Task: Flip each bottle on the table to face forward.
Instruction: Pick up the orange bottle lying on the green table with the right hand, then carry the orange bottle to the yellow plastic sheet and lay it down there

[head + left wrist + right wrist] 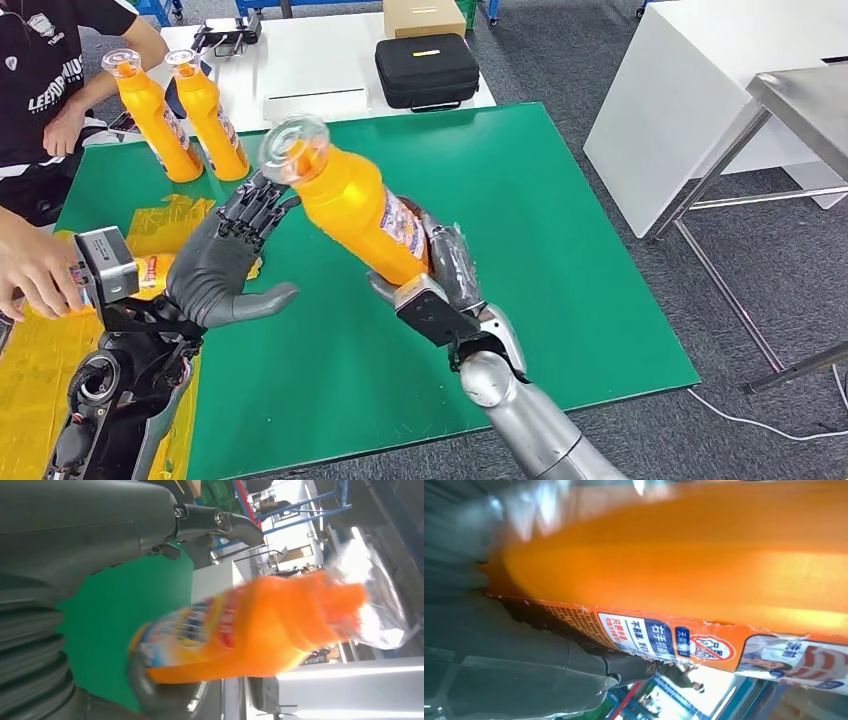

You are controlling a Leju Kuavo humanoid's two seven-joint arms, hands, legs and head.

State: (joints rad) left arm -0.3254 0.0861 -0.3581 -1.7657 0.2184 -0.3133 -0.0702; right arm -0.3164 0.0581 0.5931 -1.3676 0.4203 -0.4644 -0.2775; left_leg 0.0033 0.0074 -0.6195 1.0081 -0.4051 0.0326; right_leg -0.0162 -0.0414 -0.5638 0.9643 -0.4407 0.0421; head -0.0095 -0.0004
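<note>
right hand point(452, 268) around orange bottle point(355, 200), tilted

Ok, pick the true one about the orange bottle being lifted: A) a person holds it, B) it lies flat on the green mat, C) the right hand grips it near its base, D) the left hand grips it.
C: the right hand wraps the tilted orange bottle low down, while the left hand is open beside it.
</note>
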